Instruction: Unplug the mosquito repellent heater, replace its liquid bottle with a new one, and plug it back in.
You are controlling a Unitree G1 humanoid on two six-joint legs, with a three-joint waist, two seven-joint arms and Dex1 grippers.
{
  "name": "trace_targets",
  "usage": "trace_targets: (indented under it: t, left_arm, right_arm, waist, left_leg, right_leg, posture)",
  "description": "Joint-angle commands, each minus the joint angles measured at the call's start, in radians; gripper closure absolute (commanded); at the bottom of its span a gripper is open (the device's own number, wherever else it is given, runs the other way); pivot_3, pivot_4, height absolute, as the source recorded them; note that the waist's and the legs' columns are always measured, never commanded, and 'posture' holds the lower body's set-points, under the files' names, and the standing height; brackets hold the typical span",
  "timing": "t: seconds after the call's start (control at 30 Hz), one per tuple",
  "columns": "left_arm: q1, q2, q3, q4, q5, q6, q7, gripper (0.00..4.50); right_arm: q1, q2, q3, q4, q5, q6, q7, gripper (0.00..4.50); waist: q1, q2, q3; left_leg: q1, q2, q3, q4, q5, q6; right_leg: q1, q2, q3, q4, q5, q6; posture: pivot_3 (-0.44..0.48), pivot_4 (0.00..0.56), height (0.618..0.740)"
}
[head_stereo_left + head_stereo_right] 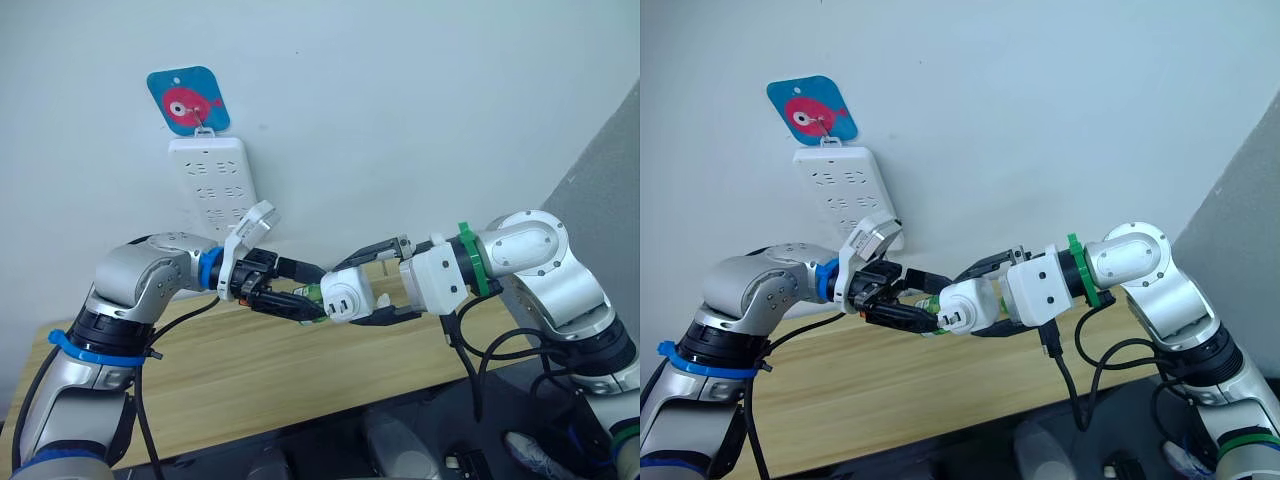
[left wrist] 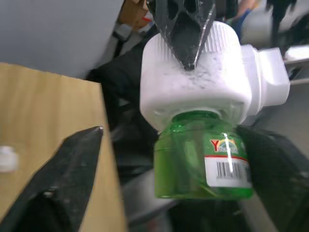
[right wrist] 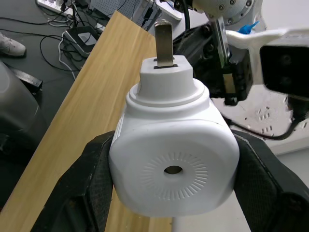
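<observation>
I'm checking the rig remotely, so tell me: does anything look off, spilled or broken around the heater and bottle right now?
Nothing stands out. The right gripper clamps the mosquito repellent heater in the air above the wooden table, prongs intact. A green bottle sits in its base, between the left gripper's fingers. No spill or damage shows.

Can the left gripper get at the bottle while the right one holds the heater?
Probably yes. The right gripper clamps only the heater, leaving the green bottle sticking out sideways from it, and the left gripper already sits open on either side of it.
</observation>
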Motion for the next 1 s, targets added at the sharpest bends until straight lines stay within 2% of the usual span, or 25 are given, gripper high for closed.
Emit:
trace_targets:
  t: [0.03,0.23,0.33,0.47,0.6,0.7,1.0]
  left_arm:
    - [0.03,0.045,0.007,-0.043,0.102,-0.171,-0.014,0.0]
    - [0.073,0.068,-0.009,-0.064,0.258,-0.396,0.01,0.0]
    - [0.091,0.069,-0.028,-0.077,0.29,-0.417,0.013,0.0]
    - [0.105,0.031,-0.056,-0.087,0.304,-0.36,0.076,0.0]
    - [0.082,-0.029,-0.08,-0.085,0.312,-0.292,0.146,0.0]
    - [0.055,-0.071,-0.094,-0.059,0.337,-0.3,0.182,0.0]
    - [0.037,-0.106,-0.164,-0.032,0.371,-0.368,0.126,0.0]
  right_arm:
    - [0.026,-0.034,-0.028,-0.073,0.034,0.082,-0.013,1.53]
    - [0.025,-0.104,-0.022,-0.122,0.057,0.427,-0.074,1.53]
    - [-0.013,-0.118,-0.01,-0.144,0.08,0.571,-0.094,1.53]
    - [-0.055,-0.105,0.0,-0.149,0.09,0.73,-0.145,1.53]
    - [-0.073,-0.115,0.03,-0.145,0.073,0.765,-0.17,1.53]
    - [-0.072,-0.124,0.052,-0.141,0.062,0.755,-0.178,1.53]
    - [-0.073,-0.107,0.08,-0.154,0.06,0.759,-0.202,1.53]
  waist:
    - [0.0,0.0,0.0]
    - [0.002,0.0,0.0]
    - [0.001,0.0,0.0]
    - [0.002,0.0,0.0]
    - [0.005,0.0,0.0]
    - [0.003,0.0,0.0]
    - [0.0,0.001,-0.001]
  left_leg:
    - [0.0,0.0,0.0,0.0,0.0,0.0]
    - [0.0,0.0,0.0,0.0,0.0,0.0]
    - [0.0,0.0,0.001,0.0,0.0,0.0]
    - [0.0,0.0,0.0,0.0,0.0,0.0]
    - [-0.001,-0.001,0.0,0.0,0.0,0.0]
    - [-0.001,-0.001,0.0,0.0,0.0,0.0]
    - [0.0,-0.001,0.0,0.0,0.0,0.0]
  right_leg:
    - [0.0,0.0,0.0,0.0,0.0,0.0]
    - [0.0,0.0,0.0,0.0,0.0,0.0]
    - [0.0,0.0,0.001,0.0,0.0,0.0]
    - [0.0,0.0,0.0,0.0,-0.001,-0.001]
    - [0.0,0.0,0.0,0.0,-0.001,0.0]
    - [0.0,0.0,0.0,0.0,-0.001,0.0]
    - [0.0,0.0,0.0,0.0,-0.001,0.0]
  posture:
    - [-0.279,0.084,0.74]
    - [-0.276,0.086,0.74]
    - [-0.276,0.086,0.74]
    - [-0.276,0.086,0.74]
    - [-0.281,0.085,0.74]
    - [-0.281,0.085,0.74]
    - [-0.29,0.08,0.74]
